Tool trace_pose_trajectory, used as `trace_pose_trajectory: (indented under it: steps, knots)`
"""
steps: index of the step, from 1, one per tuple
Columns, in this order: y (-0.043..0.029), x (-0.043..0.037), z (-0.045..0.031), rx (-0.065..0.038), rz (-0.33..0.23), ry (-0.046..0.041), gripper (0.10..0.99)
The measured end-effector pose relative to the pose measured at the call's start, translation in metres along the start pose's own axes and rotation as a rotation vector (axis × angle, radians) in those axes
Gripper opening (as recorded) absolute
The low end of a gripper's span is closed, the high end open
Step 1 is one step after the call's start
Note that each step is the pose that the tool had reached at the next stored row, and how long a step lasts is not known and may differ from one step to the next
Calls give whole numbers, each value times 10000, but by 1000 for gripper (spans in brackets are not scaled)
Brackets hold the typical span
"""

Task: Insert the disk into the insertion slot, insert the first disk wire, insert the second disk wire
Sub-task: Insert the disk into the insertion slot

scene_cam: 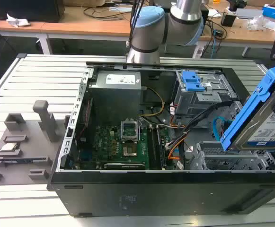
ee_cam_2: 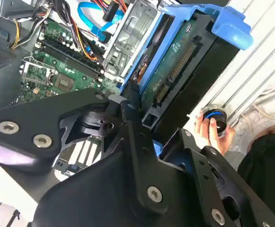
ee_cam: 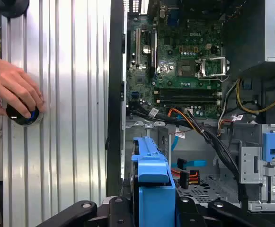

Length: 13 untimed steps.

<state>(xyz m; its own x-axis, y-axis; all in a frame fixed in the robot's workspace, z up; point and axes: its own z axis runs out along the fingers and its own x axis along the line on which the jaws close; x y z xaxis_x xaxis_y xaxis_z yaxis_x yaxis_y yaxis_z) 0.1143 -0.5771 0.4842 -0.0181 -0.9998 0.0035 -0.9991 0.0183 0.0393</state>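
Background: wooden work surfaces cluttered with cables. Foreground: ribbed metal table (scene_cam: pixel 38 71) carrying an open computer case (scene_cam: pixel 128 194), side panel off and motherboard exposed.

Arm (scene_cam: pixel 184 19) reaches over the case from the far side.

Disk (scene_cam: pixel 270 127) is in its blue carrier, held in the air at the exterior view's right. It is steeply tilted, just above the case's near corner. In both wrist views the end effector (ee_cam: pixel 154 208) is clenched on the carrier, one black finger on each side.

Insertion slot (scene_cam: pixel 232 161) is the low perforated cage directly under the disk, and it holds nothing. The taller cage with blue latches (scene_cam: pixel 199 90) sits behind it, untouched.

First disk wire (scene_cam: pixel 172 146), the orange-red-black bundle, lies loose between the motherboard and the slot. Its dark plug (ee_cam: pixel 187 177) rests on the cage floor, not mated.

Second disk wire (scene_cam: pixel 217 127), the light blue flat cable, curls free beside the slot, apart from the disk.

A person's hand (ee_cam: pixel 12 85) rests on a round blue-ringed button (ee_cam: pixel 23 116) on the table outside the case.

Status, judged:
- Disk is grasped and brought to the slot but not entered or levelled.
- Step one is under way and not complete.
- Neither wire step is begun.
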Motion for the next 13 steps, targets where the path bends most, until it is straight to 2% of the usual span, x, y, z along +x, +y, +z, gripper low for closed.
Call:
trace_pose_trajectory:
  steps: [1,3,13]
  knots:
    - [0,-1,1,0,0,-1,365]
    - [29,0,51,0,0,-22,365]
    - [37,-4,174,0,1,-32,365]
